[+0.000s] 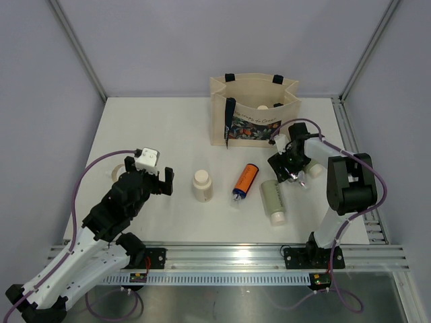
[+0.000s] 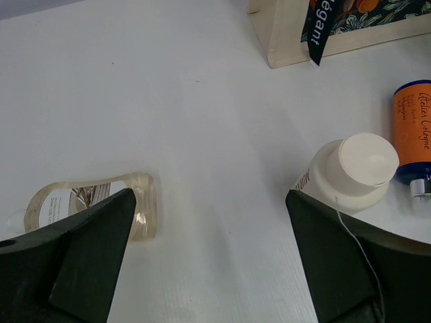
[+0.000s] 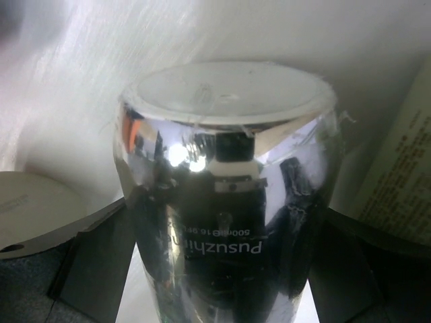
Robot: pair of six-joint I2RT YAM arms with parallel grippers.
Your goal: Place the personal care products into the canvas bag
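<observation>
The right end effector (image 3: 225, 222) straddles the shiny silver bottle (image 3: 229, 155) near the canvas bag (image 1: 221, 111); whether its fingers clamp the bottle or stand just off it I cannot tell. The left end effector (image 2: 215, 269) is released and holds nothing, near 1 cream bottle (image 2: 350, 171). The orange bottle (image 1: 246, 179) and 1 sage-green bottle (image 1: 273, 198) lie on the worktop (image 1: 168, 134).

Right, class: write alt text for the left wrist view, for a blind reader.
The left claw hangs open above a white table, between a clear bottle lying flat and a round-capped cream bottle. Beyond are an orange bottle and a corner of the canvas bag.
</observation>
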